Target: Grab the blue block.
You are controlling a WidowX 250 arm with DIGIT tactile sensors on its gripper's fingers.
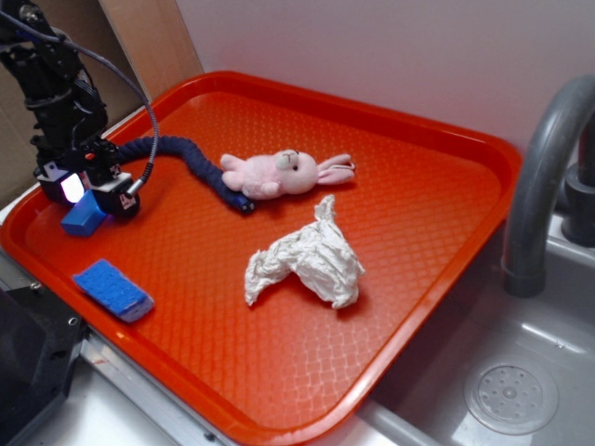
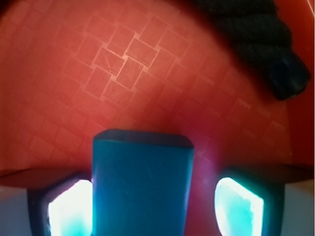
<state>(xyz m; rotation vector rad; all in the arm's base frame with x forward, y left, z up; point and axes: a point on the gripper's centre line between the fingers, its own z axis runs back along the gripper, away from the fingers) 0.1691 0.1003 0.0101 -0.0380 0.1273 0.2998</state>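
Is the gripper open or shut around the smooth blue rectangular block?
Open. In the wrist view the block sits between the gripper's fingers with a gap at the right side only.

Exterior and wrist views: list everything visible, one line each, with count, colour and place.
Tray: one, orange-red, fills the counter beside the sink.
Blue block: one, medium blue, far-left part of the tray, between the gripper's fingers.
Sponge: one, blue with a pale underside, near-left edge of the tray.
Rope: one, dark navy, curving from the gripper towards the plush rabbit.
Plush rabbit: one, pink, lying mid-tray.
Crumpled cloth: one, white, centre of the tray.
Tap: one, grey, right of the tray.
Sink: one, grey, lower right.
Gripper: one, black, lowered around the block; contact unclear.
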